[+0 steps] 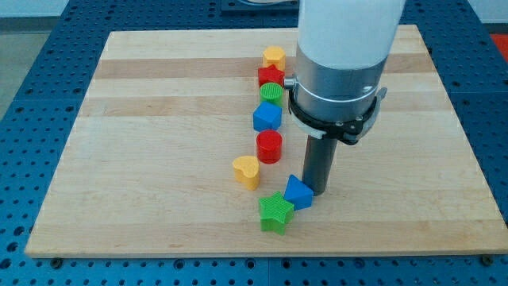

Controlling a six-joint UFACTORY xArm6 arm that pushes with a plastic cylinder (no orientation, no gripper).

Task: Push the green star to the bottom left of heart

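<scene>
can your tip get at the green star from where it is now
Probably not directly: my tip sits just right of the blue block, which lies between it and the green star. I'd likely have to swing round the blue block first.

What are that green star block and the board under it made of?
The green star block looks like matte plastic, probably 3D-printed: fine ridges line its top face. The pale board looks like smooth, lightly finished wood, with visible grain and joined planks in slightly different tones.
</scene>
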